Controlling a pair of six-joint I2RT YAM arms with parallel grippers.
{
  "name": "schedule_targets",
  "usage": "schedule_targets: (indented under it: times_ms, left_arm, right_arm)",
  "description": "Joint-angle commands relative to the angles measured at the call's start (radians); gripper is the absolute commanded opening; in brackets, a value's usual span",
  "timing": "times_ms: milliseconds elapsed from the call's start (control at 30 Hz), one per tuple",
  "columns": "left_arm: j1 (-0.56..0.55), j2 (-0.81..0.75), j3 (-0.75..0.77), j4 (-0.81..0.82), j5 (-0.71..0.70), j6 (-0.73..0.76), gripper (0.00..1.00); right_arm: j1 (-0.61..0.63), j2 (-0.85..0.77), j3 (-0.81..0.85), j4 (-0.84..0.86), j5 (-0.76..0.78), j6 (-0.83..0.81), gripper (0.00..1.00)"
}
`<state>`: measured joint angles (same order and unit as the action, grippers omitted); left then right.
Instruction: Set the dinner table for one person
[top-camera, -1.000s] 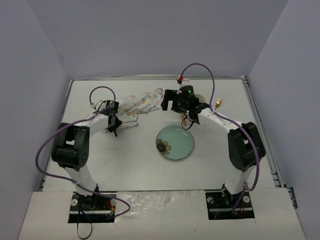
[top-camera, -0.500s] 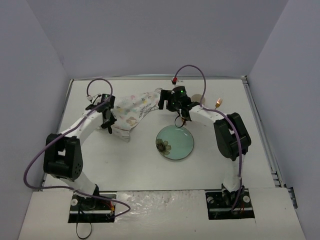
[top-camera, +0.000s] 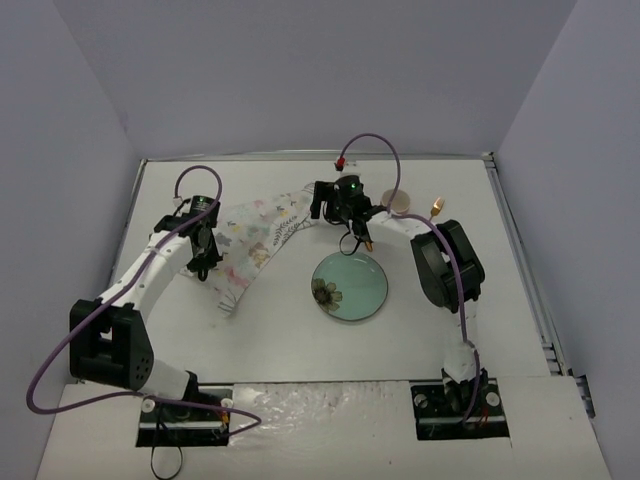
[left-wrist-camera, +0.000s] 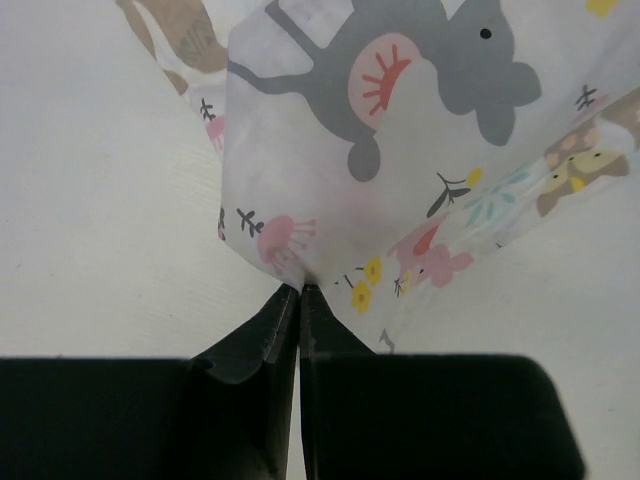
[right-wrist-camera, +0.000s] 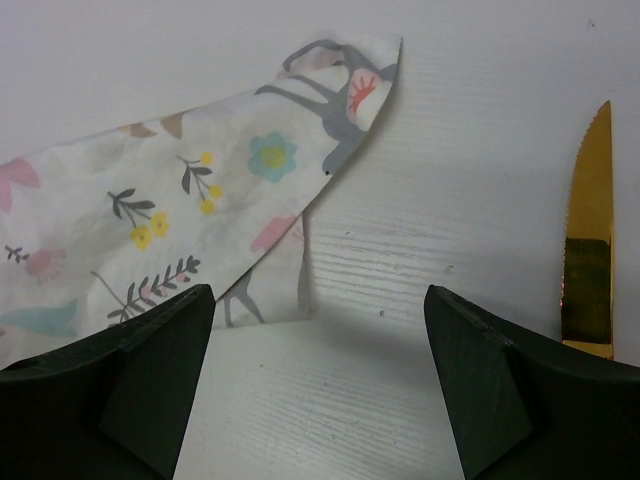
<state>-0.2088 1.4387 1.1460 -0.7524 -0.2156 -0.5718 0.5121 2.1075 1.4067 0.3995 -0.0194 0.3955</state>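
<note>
"Where does the dinner table (top-camera: 280, 335) sit?"
"Beneath both grippers, with a glass plate (top-camera: 350, 285) lying on it just behind the right gripper (top-camera: 325, 200)."
"And the left gripper (left-wrist-camera: 300, 298)?"
"Pinched tight on the placemat (left-wrist-camera: 400, 150) edge, the cloth fanning out ahead."
"The right?"
"Jaws spread wide. The placemat corner lies ahead-left, and a gold knife (right-wrist-camera: 590, 260) is beside its right finger."

Left arm (top-camera: 140, 275), right arm (top-camera: 461, 340): white tubular links, bulky black joint housings.
Base plates (top-camera: 185, 422): black, at 7 and 5 o'clock of the overhead view.
Cables (top-camera: 60, 345): purple, one loop per arm; red plug (top-camera: 341, 163) on the right one.
Wrist lamps (top-camera: 351, 183): green.
Thin wires (top-camera: 165, 458): black by the left plate, orange by the right.
Left gripper (left-wrist-camera: 300, 290), right gripper (right-wrist-camera: 318, 295): matte black, wedge-shaped fingers (right-wrist-camera: 150, 370).
</note>
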Motion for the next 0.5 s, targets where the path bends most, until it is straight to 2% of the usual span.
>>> schedule_targets:
  times_ms: [0,200,467]
  left_arm:
    - [0.03,-0.032,-0.054,-0.081,-0.021,0.051,0.0]
    - [0.035,-0.058,-0.121,-0.077,0.002,0.049,0.0]
    - [0.035,-0.065,-0.14,-0.063,0.035,0.063,0.0]
  right_arm:
    - [0.008,-0.008,0.048,0.112,0.075,-0.014,0.82]
    - [0.008,0.031,0.072,0.146,0.111,-0.035,0.79]
    - [0.008,0.13,0.157,0.181,0.05,-0.046,0.75]
